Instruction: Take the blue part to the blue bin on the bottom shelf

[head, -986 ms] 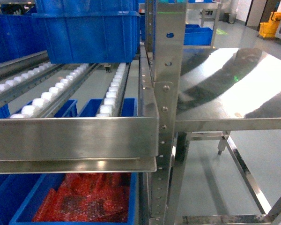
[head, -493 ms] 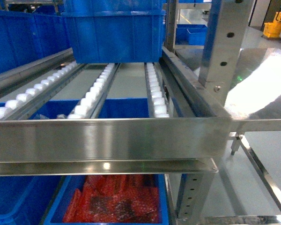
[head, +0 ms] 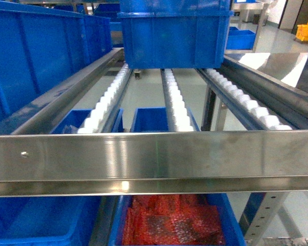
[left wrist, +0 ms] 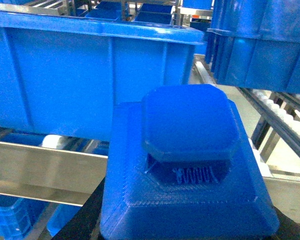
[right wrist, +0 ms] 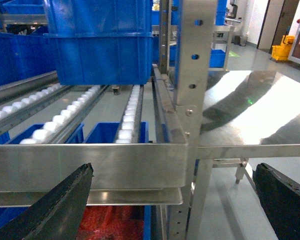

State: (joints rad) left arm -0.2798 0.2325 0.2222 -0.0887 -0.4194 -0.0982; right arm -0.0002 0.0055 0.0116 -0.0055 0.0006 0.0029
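Blue part [left wrist: 187,165] carried at the left gripper, before a roller rack.
The part fills the left wrist view's 6 o'clock; the jaws are hidden, so their grip cannot be told. A blue crate [left wrist: 90,75] stands at 10 o'clock. The right gripper [right wrist: 170,200] gapes wide, holding nothing, before the front rail [right wrist: 90,165].

We see bright, even overhead light; glare streaks the steel rail [head: 154,156] and table top [right wrist: 255,107], and the close blue part [left wrist: 187,165] looks soft.
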